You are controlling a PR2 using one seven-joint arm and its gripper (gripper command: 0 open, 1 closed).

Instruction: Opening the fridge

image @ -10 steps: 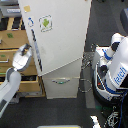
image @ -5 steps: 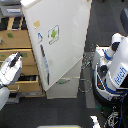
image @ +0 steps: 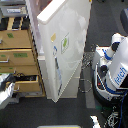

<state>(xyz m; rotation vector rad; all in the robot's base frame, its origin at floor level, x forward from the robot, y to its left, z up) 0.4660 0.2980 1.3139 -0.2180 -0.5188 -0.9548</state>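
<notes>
The fridge [image: 75, 60] is tall and white and stands in the middle of the exterior view. Its large door [image: 67, 55] stands swung out towards the camera, with its free edge pointing to the exterior view's left. A small green sticker [image: 65, 43] and a yellow one [image: 53, 37] are on the door face, and a narrow dark strip [image: 57, 70] runs down it. My gripper [image: 6, 83] is at the lower left edge, apart from the door's edge and in front of the cabinet. It is blurred, so how its jaws stand does not show.
A tan wooden drawer cabinet [image: 16, 55] stands on the exterior view's left, right behind the gripper. A white-and-blue robot body [image: 115, 70] with cables fills the right side. Dark floor [image: 55, 112] lies in front.
The fridge door has swung further open towards the camera. My gripper has moved down and towards the exterior view's left, away from the door's edge.
</notes>
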